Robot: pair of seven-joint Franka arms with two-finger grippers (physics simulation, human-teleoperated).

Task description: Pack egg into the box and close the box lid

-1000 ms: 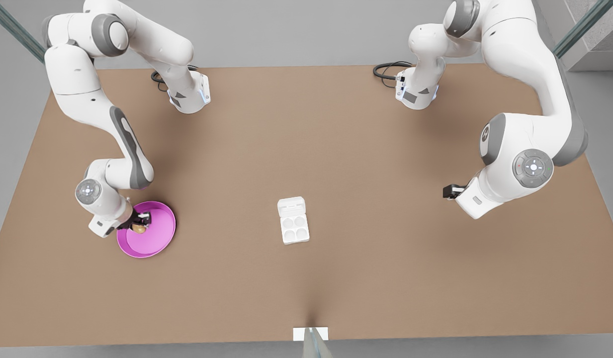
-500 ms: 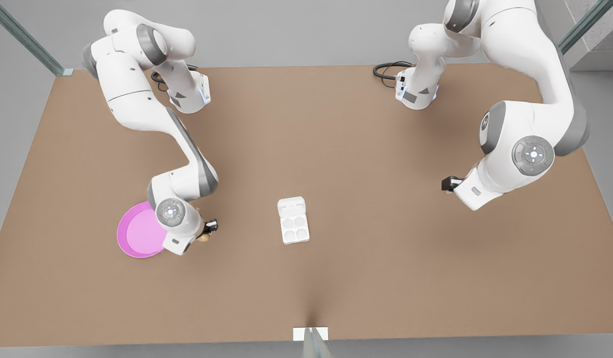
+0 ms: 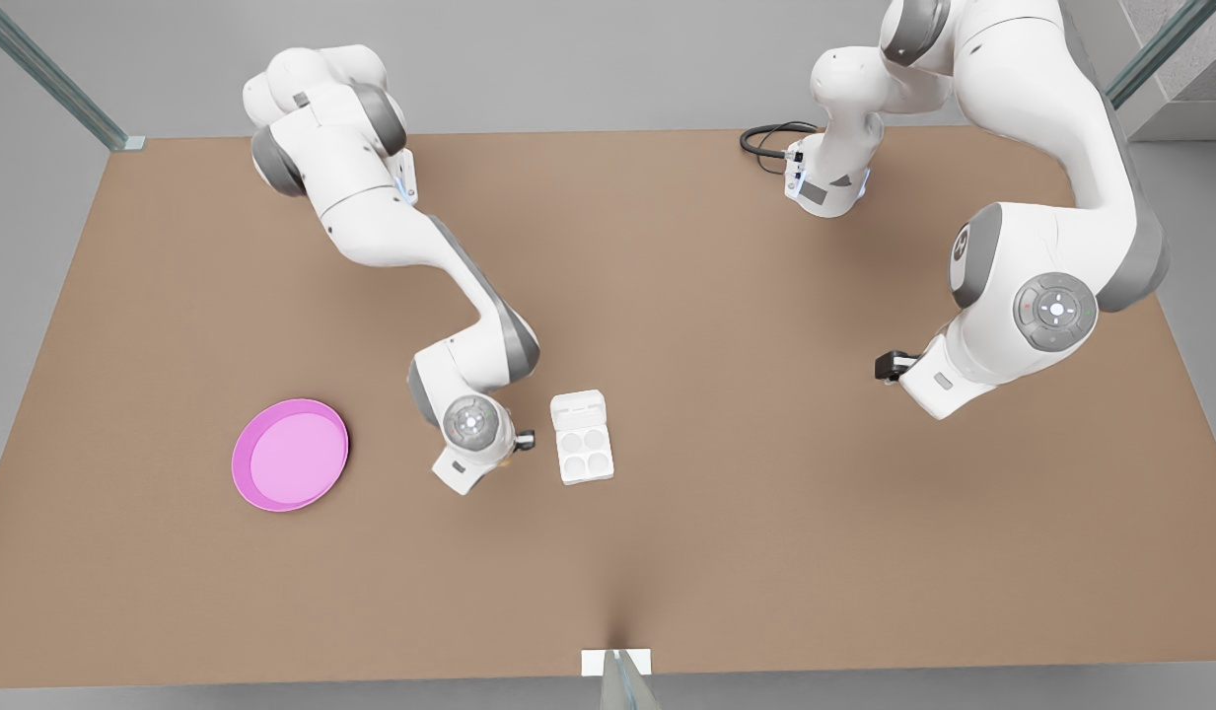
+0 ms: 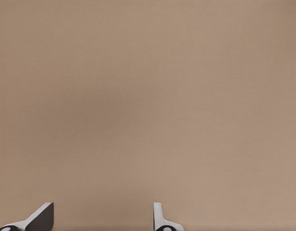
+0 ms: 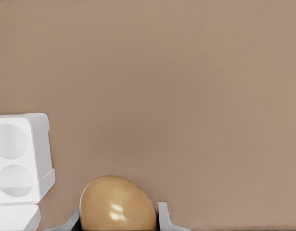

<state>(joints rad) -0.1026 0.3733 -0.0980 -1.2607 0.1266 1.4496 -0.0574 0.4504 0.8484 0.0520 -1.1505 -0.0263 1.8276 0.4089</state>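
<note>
A tan-brown egg [image 5: 118, 204] sits between the fingers of my right gripper [image 5: 118, 217], which is shut on it. In the front view this gripper [image 3: 522, 441] hangs just to the left of the white box [image 3: 585, 454], a little apart from it. The box shows round open cups, and its box lid [image 3: 579, 404] lies folded open at the far short end. Two cups of the box [image 5: 18, 159] appear in the right wrist view, beside the egg. My left gripper [image 3: 885, 367] waits open over bare table at the front view's right, its fingers [image 4: 42, 216] spread wide.
A round pink plate [image 3: 290, 455] lies on the brown table [image 3: 726, 513] at the front view's left, with nothing on it. Both arm bases and a black cable [image 3: 770, 138] stand along the far edge.
My right gripper lifted the egg off the pink plate and carried it toward the front view's right, up to the box. The left arm barely shifted.
</note>
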